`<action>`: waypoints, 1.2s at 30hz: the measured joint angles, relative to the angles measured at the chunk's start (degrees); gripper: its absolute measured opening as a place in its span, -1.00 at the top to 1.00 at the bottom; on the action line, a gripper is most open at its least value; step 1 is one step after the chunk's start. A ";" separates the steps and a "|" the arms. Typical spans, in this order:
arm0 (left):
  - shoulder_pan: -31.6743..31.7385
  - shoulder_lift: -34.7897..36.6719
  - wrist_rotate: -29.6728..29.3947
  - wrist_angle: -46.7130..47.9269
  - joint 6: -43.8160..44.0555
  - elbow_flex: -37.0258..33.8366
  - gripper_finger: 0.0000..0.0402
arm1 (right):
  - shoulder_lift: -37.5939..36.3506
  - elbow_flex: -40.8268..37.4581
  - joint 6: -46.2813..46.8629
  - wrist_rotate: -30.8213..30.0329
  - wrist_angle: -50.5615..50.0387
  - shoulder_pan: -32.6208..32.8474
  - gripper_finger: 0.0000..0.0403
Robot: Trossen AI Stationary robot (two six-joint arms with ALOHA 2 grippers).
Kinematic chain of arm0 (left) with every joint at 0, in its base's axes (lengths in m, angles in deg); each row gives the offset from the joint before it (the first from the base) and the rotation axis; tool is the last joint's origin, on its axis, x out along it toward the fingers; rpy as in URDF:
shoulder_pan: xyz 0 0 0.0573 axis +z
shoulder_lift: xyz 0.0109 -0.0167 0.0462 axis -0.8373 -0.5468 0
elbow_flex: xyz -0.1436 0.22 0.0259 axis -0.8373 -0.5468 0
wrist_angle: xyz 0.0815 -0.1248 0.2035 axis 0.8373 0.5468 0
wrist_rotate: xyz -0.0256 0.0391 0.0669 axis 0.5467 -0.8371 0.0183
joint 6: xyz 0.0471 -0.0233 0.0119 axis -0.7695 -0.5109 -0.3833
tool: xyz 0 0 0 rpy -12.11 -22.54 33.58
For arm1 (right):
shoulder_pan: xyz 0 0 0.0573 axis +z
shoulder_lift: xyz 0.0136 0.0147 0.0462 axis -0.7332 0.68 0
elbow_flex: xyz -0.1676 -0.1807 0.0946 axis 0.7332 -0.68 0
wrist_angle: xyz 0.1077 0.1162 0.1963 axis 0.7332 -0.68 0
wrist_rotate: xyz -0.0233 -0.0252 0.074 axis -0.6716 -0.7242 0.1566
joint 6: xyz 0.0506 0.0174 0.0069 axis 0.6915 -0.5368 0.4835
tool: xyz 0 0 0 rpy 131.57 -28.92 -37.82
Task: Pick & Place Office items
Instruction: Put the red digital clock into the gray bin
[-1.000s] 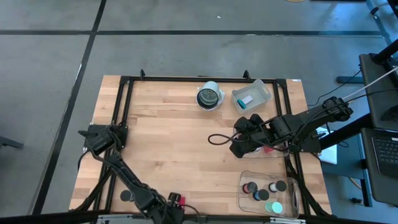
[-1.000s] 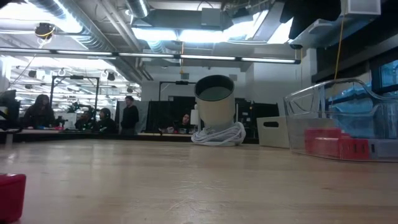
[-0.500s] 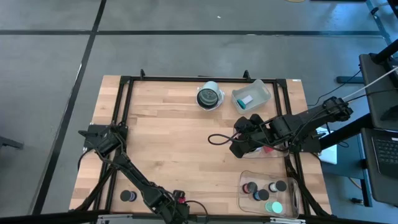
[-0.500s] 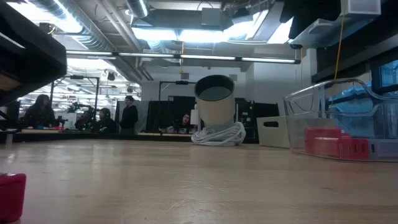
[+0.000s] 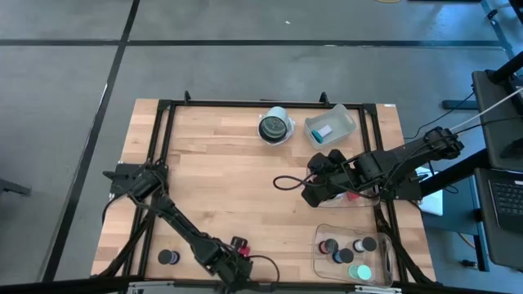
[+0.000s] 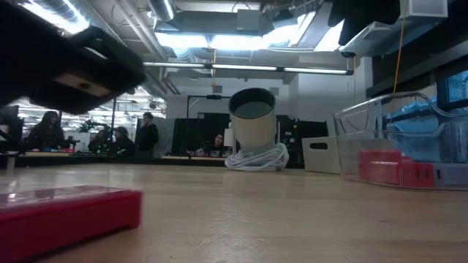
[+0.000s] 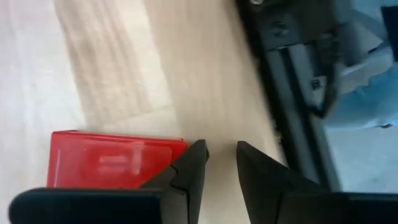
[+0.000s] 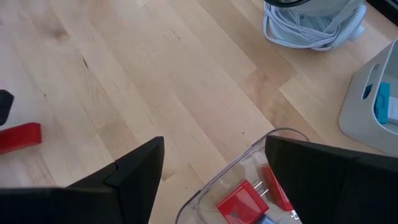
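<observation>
Since a second ago my left gripper (image 5: pixel 237 255) has swung along the near edge of the table (image 5: pixel 212 188) toward the middle, and its fingers have drawn together; the red block (image 5: pixel 240 243) still lies just beside them.

From above, my left arm reaches down to that near edge, with a black disc (image 5: pixel 167 257) alone on the wood to its left. My right gripper (image 5: pixel 315 184) hangs over the right side of the table, fingers spread, holding nothing. Near the right corner a clear bin (image 5: pixel 353 253) holds more discs and a teal round piece (image 5: pixel 359 272).

At table height, the red block (image 6: pixel 69 215) lies flat on the wood, large in the foreground, under the dark bulk of my left arm.

Through my left wrist camera, my fingers (image 7: pixel 193 163) stand nearly pressed together with bare wood in the narrow gap; the red block (image 7: pixel 112 158) sits beside one finger, not between them.

Through my right wrist camera, my fingers (image 8: pixel 140 165) are wide apart above a clear bin (image 8: pixel 249 171) with red blocks (image 8: pixel 239 202) inside.
</observation>
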 joint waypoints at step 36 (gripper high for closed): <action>7.38 6.66 -8.75 11.51 51.52 -0.22 -0.36 | 0.00 0.00 -3.62 0.46 -0.03 -0.04 -0.41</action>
